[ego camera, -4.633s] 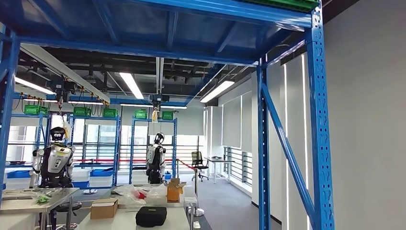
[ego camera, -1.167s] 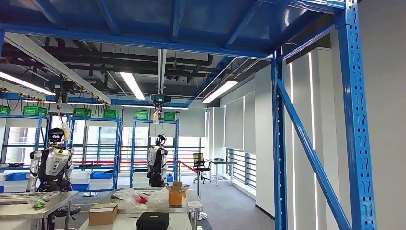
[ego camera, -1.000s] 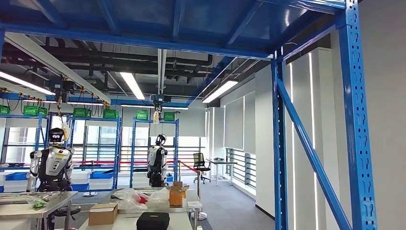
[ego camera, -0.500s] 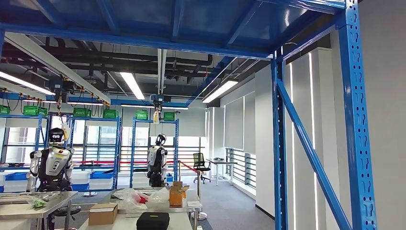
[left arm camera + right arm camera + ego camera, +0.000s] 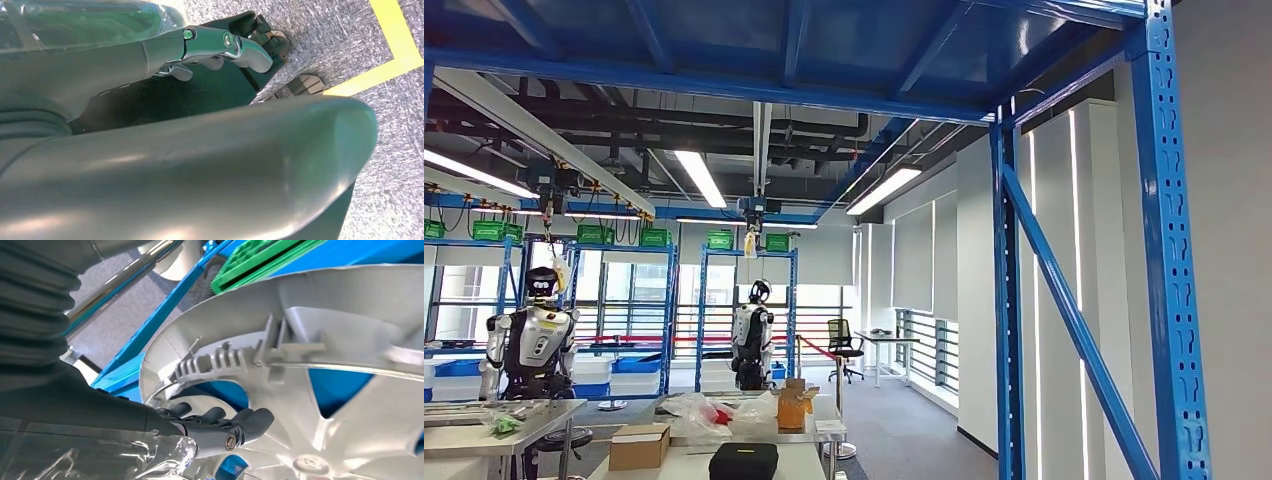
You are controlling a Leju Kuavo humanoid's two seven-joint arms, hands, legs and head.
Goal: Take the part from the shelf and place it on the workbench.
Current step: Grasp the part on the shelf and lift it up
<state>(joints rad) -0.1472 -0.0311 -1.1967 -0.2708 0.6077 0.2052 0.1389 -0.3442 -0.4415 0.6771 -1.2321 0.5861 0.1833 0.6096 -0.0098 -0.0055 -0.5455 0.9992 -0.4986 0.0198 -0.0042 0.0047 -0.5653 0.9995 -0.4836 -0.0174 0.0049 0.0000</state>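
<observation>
- The right hand [image 5: 220, 427] lies against the grey wheel-cover part [image 5: 310, 365]; its dark fingers [image 5: 250, 420] curl in at the part's rim and spokes, and it looks to be gripping it, though the contact itself is partly hidden.
- The part sits right at that hand's fingertips and reaches away beyond them, ribbed inner side toward the wrist camera.
- Just past the part from the right hand is the blue shelf [image 5: 150, 330], with a green slatted piece [image 5: 255, 260] beyond it, and grey floor farther off.
- The left hand [image 5: 220, 47] hangs down over the floor; its fingers are drawn together and lightly curled, with nothing between them.
- Below and beyond the left hand's fingertips lies grey carpet [image 5: 325, 35], crossed by a yellow floor line [image 5: 385, 55].
- In the head view, close in front of me, blue rack uprights [image 5: 1164, 300] and overhead beams frame the hall.
- Farther on stands a white table [image 5: 684, 462] bearing a black case [image 5: 743, 461] and a cardboard box [image 5: 639, 446].
- Beyond that are clear bags [image 5: 699, 412] and an orange box [image 5: 792, 405].
- Farthest off, two other humanoid robots [image 5: 532, 340] stand before blue racks carrying green bins [image 5: 717, 240].
</observation>
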